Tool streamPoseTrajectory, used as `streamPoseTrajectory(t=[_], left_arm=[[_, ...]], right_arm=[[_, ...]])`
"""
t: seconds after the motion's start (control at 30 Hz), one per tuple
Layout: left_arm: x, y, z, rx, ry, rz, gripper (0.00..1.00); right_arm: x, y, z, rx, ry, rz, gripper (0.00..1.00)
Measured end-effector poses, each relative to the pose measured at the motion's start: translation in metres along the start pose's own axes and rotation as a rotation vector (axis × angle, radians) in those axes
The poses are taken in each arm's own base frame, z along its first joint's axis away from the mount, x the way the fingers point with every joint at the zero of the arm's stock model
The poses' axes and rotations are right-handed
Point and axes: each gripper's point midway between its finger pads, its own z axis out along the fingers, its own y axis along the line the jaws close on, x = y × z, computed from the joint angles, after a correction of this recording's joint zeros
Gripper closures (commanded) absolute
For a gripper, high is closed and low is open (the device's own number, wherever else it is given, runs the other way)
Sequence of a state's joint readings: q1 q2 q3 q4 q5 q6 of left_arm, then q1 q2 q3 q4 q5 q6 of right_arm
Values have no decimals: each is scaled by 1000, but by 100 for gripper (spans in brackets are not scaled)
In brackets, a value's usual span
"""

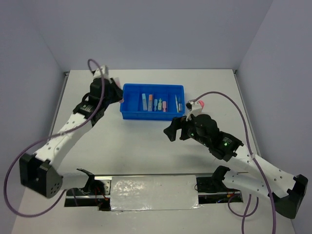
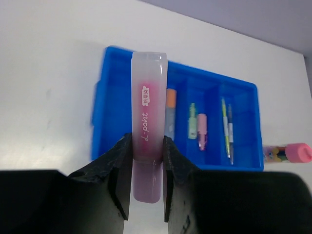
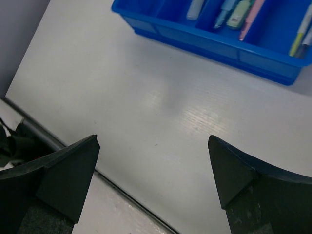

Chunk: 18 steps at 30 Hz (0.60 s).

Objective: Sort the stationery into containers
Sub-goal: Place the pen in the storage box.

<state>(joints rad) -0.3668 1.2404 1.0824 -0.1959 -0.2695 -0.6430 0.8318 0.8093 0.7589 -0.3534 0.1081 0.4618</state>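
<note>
Found the pink marker [image 2: 148,112] pinched between the left fingers [image 2: 119,165], closed on its barrel near the rear end, with a short stub to one side of the pads and most of its length to the other. Saw it apparently lifted off the worktop [image 1: 146,146] at the left end of the blue tray [image 1: 146,116], translucent end overlapping the leftmost compartment in the left wrist view. Judged it light, stiff and smooth-walled: little risk of crushing, some risk of swivelling or slipping in so rearward a pinch; better taken nearer mid-barrel. Read the long axis as running crosswise to the fingers, roughly in line with the pens [image 2: 226,129] lying in the tray. Saw the right fingers [image 3: 68,175] spread wide, holding nothing, near the tray's right end, close to a pink-capped glue stick [image 1: 197,104] on the worktop
</note>
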Motion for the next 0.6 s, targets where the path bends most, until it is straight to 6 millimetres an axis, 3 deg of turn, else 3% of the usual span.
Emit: streamPoseTrajectory(t=[0.07, 0.17, 0.37, 0.6], left_arm=[[-5, -34, 23, 81, 13, 59, 85], [13, -59, 61, 123, 76, 137, 84], [63, -76, 113, 152, 206, 237, 79], [94, -84, 138, 138, 258, 290, 64]], right_arm=[[-4, -12, -1, 43, -15, 27, 0], [-9, -23, -10, 77, -54, 57, 0], [-14, -38, -28, 122, -101, 84, 0], [-15, -81, -36, 245, -132, 169, 0]])
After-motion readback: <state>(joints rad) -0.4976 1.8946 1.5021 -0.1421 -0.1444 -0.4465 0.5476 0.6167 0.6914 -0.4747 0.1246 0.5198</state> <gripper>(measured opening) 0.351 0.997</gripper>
